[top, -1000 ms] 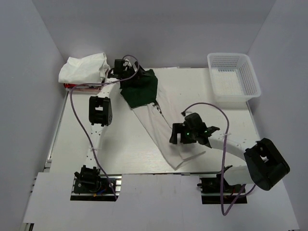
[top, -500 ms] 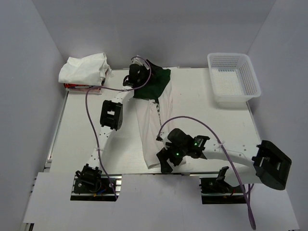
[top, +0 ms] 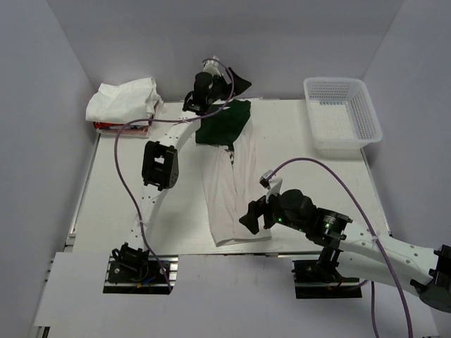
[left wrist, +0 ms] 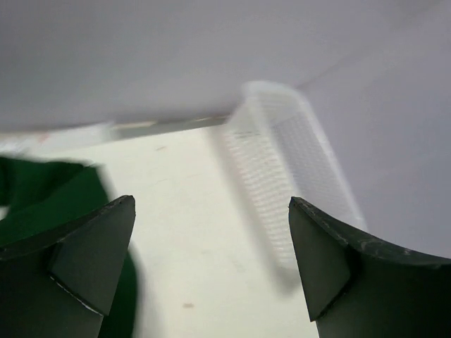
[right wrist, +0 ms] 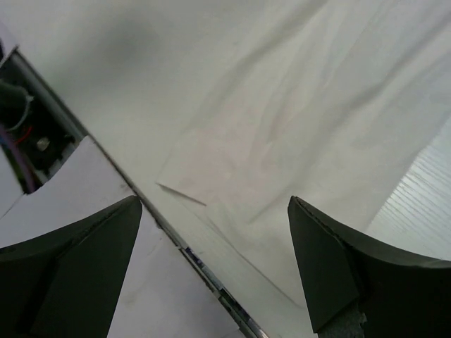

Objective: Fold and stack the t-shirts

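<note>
Soft, light and limp, the off-white t-shirt (top: 227, 190) is spread as a long strip left of the basket (top: 347, 143), its green end level with it. It is judged best pinched at corners or hem, as it sags where unsupported. Since half a second ago, the left gripper (left wrist: 211, 204) is lifted off the green end and the right gripper (top: 251, 218) drawn off the hem, both spread wide, holding nothing.

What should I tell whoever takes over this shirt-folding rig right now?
Left gripper: open, empty, raised at the shirt's green end.
Right gripper: open, empty, over the shirt's near hem.
Large off-white shirt: lies as a long narrow strip mid-table.
Folded pile: done, back left corner.
Left: fold the strip across, then stack it on the pile.
</note>
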Controlling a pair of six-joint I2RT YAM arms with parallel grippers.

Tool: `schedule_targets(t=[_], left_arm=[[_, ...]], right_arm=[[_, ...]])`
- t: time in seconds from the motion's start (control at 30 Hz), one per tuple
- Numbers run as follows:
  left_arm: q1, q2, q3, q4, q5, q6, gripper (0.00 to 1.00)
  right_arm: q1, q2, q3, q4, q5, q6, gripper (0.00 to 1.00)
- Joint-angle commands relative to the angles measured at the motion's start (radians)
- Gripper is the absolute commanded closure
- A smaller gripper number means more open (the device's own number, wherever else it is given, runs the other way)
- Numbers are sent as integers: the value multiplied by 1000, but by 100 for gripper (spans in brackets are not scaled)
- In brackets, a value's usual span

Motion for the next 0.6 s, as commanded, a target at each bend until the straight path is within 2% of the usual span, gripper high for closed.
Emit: schedule_targets(t=[0.0, 0.03, 0.1, 0.17, 0.2, 0.23, 0.27, 0.3, 0.33, 0.37, 0.43, 0.47, 0.5, 0.53, 0.57], left_arm=[[-6, -282, -9, -56, 108, 77, 0], [-6, -313, -35, -103, 136, 108, 0], [-6, -444, -107, -249, 206, 140, 0], [-15, -570, -337, -313, 217, 191, 0], [-15, -639, -546, -336, 196, 203, 0], [-44, -790, -665, -317, 174, 220, 0], [-56, -868, -783, -300, 153, 220, 0], [-68, -940, -1000, -271, 153, 220, 0], [-96, -1067, -1092, -251, 127, 220, 0], [-108, -1124, -1246, -264, 111, 205, 0], [-143, -1225, -1383, -298, 99, 167, 5], [-154, -1316, -1489, -316, 99, 166, 5], [-167, -1356, -1522, -357, 67, 166, 5], [-191, -1388, -1546, -475, 46, 166, 5], [-202, -1417, -1588, -526, 32, 157, 5]], right_arm=[[-2, 25, 44, -66, 181, 113, 10], [1, 31, 52, -111, 260, 144, 10], [-10, 34, 57, -155, 279, 162, 10], [-14, 57, 57, -217, 316, 217, 10], [-16, 68, 58, -257, 330, 234, 10], [-21, 97, 60, -276, 326, 260, 10], [-27, 106, 52, -300, 286, 256, 10], [-30, 129, 42, -304, 269, 247, 10], [-36, 158, 40, -307, 241, 250, 10], [-44, 172, 35, -334, 221, 264, 12], [-51, 224, 32, -360, 203, 281, 12], [-56, 243, 26, -386, 198, 302, 12], [-60, 253, 26, -391, 194, 308, 10], [-67, 261, 21, -394, 189, 311, 10], [-71, 261, 15, -387, 183, 316, 10]])
